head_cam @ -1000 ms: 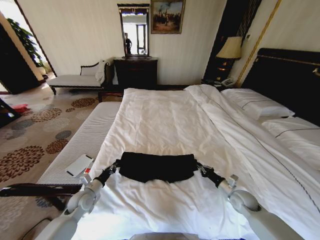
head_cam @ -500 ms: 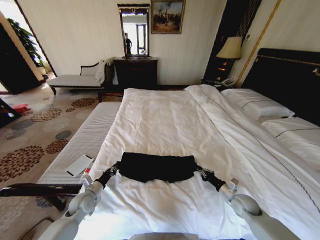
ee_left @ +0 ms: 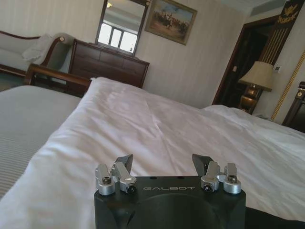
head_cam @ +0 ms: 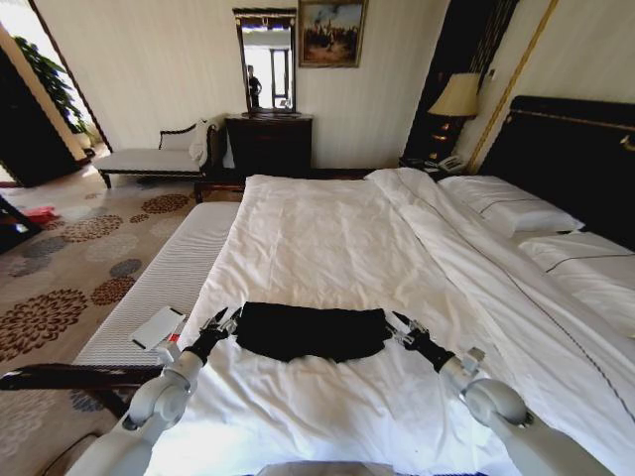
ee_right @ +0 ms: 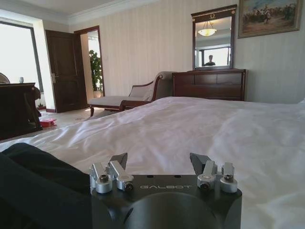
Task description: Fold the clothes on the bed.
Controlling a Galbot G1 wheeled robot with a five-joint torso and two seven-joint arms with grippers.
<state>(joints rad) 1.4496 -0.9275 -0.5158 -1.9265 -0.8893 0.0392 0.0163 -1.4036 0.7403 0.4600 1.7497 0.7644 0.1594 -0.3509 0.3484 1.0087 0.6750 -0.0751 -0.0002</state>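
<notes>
While the black T-shirt (head_cam: 311, 330) lies folded into a flat band on the white bed (head_cam: 327, 238), at six o'clock from its middle, both tools flank it with nothing held. The left gripper (head_cam: 219, 321), at nine o'clock of the cloth, has its fingers spread; the right gripper (head_cam: 399, 324), at three o'clock, likewise. One risk, I judge: a fingertip snagging an edge could drag the soft band open or rumple the duvet.
</notes>
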